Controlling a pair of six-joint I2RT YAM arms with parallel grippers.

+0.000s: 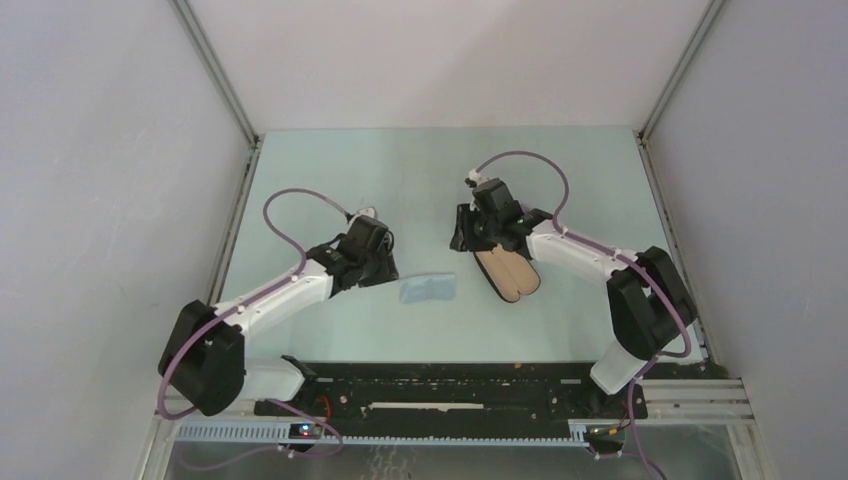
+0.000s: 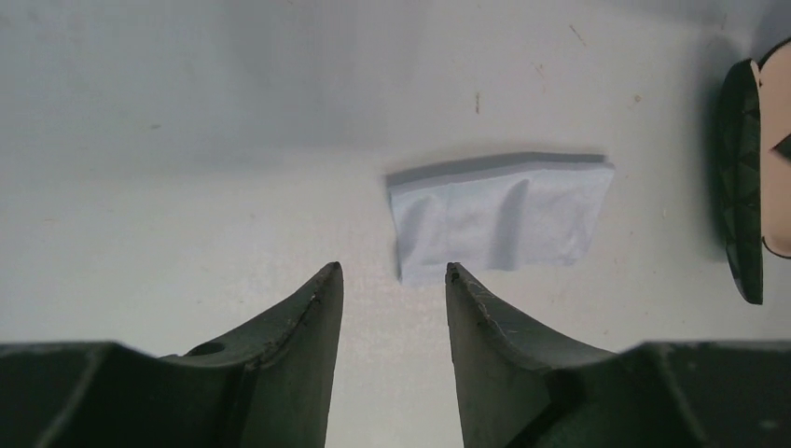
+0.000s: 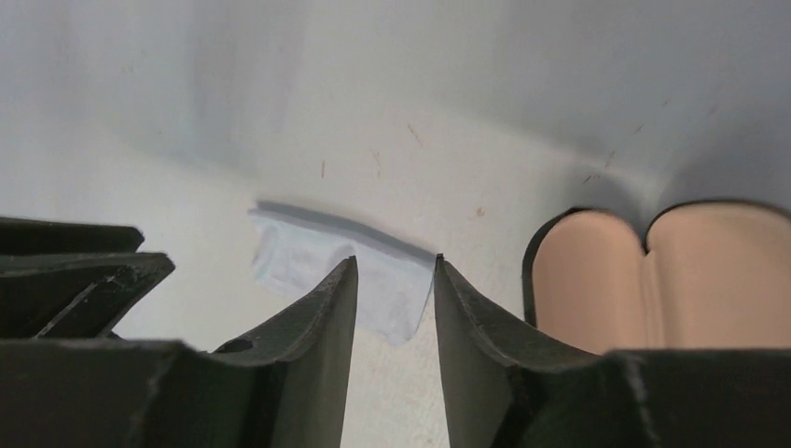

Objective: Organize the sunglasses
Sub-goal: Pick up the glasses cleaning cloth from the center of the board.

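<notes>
A: Which way did the sunglasses lie from either arm?

B: I couldn't find them in any view. If they were on the table [image 1: 330, 170], an arm or the case hid them, so I couldn't tell their long axis or which arm was nearer.

A: And the left end effector [image 2: 392, 271]?

B: Partly parted, with nothing between its fingers. The light blue cloth [image 2: 504, 219] lay flat just beyond its tips, toward 1 o'clock, clear of them.

A: Further right?

B: The open black case [image 1: 508, 275], tan lining up, sat at 3 o'clock of the cloth, near but not touching. The right end effector [image 3: 394, 261] hung by the case's far end, parted a little less and also empty. Through its gap the cloth showed at 12 o'clock.

A: Anything in the way?

B: Only the cloth between the arms, I judged.
</notes>
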